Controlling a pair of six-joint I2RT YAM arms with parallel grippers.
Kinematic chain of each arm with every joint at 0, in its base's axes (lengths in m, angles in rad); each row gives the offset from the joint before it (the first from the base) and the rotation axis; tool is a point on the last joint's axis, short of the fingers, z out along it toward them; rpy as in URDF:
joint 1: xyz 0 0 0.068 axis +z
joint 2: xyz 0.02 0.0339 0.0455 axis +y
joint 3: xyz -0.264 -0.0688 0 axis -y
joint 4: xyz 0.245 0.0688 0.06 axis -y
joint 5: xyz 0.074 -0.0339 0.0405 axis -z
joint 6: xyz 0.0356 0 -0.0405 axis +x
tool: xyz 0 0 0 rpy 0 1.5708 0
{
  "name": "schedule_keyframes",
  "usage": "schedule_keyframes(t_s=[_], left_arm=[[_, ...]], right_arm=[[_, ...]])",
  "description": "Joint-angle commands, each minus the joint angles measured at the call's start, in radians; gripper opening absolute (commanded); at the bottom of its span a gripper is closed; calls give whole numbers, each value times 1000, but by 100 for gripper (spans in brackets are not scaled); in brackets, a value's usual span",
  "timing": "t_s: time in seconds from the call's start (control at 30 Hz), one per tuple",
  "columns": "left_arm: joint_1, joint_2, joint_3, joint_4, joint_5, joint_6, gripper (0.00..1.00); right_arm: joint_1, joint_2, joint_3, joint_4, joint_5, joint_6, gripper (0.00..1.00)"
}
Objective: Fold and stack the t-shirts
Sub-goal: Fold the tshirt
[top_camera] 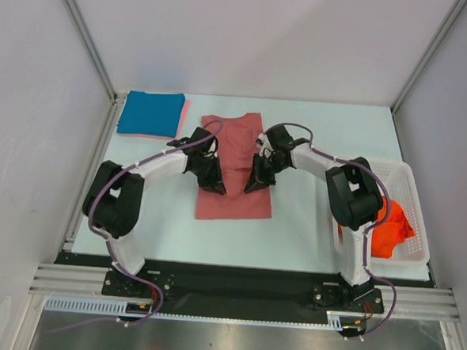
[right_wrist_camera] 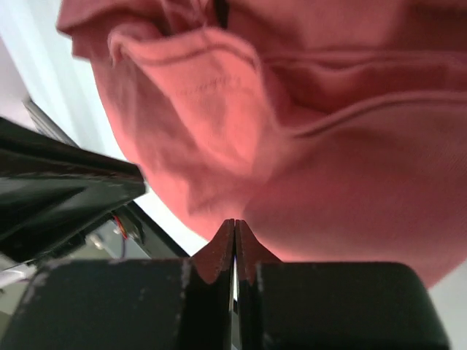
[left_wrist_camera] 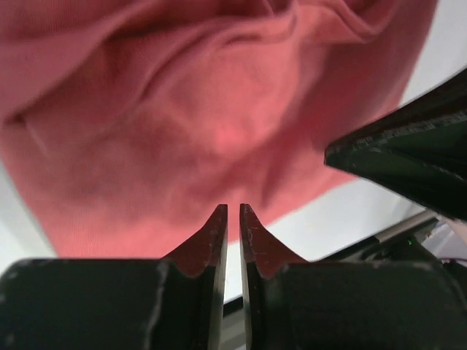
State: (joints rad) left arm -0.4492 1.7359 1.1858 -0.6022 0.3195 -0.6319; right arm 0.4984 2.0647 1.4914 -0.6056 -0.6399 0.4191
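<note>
A dusty salmon-red t-shirt (top_camera: 236, 155) lies flat in the middle of the table, its sides folded in to a long strip. My left gripper (top_camera: 215, 183) is over its left edge and my right gripper (top_camera: 255, 184) over its right edge, at mid-length. In the left wrist view the gripper (left_wrist_camera: 233, 208) is shut to a thin slit with nothing in it, the shirt (left_wrist_camera: 190, 109) just beyond. In the right wrist view the gripper (right_wrist_camera: 235, 222) is shut at the edge of the shirt (right_wrist_camera: 350, 160). A folded teal-blue t-shirt (top_camera: 151, 113) lies on a light pink one (top_camera: 185, 118) at the back left.
A white lattice basket (top_camera: 414, 186) stands at the right edge of the table with bright orange-red t-shirts (top_camera: 391, 224) bunched in it. The right arm's elbow (top_camera: 351, 190) rises next to the basket. Metal frame posts flank the table.
</note>
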Motion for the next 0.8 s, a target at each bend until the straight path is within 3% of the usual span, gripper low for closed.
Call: schedule_keyframes(t_s=[0.0,0.27,0.4,0.63,0.77], left_arm=[[10,56,20,142,17,-9,16],[36,181,75,177,-31,55,17],[118,224,87,206,-27,86,16],[205,353,337,139,-40,193,19],[218,398,454,84,-2,228,18]], right_arm=[[-27,26,-22,239,-55,96,2],[-90,153,10,427,-75,156,0],[-141,219,79,455,-78,168,0],[-210,307,194,442,-81,179,0],[-210,252,199,380,-109,162,0]])
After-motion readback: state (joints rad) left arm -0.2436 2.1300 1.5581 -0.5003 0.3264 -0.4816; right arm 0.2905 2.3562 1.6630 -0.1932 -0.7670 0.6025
